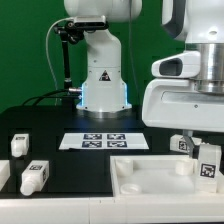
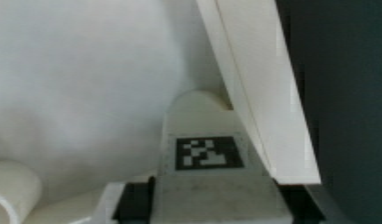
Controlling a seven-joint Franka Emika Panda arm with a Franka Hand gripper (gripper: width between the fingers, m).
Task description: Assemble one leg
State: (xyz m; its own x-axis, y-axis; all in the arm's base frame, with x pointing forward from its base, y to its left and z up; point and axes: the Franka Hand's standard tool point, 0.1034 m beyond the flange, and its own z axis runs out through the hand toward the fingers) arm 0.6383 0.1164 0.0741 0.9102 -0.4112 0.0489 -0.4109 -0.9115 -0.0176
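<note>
My gripper point(image 1: 206, 152) is at the exterior view's right, over the right end of the large white tray-like panel point(image 1: 150, 178). It is shut on a leg point(image 1: 208, 162), a small white block with a square tag. In the wrist view the held leg point(image 2: 209, 150) sits between the dark pads point(image 2: 147, 196), tag facing the camera. Its tip lies against the panel's raised rim point(image 2: 255, 80), above the panel's inner floor point(image 2: 81, 90). A second leg point(image 1: 182, 145) lies just behind the gripper. Two more legs point(image 1: 18, 145) point(image 1: 33, 178) lie at the left.
The marker board point(image 1: 104, 140) lies mid-table in front of the robot base point(image 1: 100, 80). The black table point(image 2: 348, 100) shows beyond the panel's rim. A rounded white shape point(image 2: 10, 188) sits on the panel floor near the held leg.
</note>
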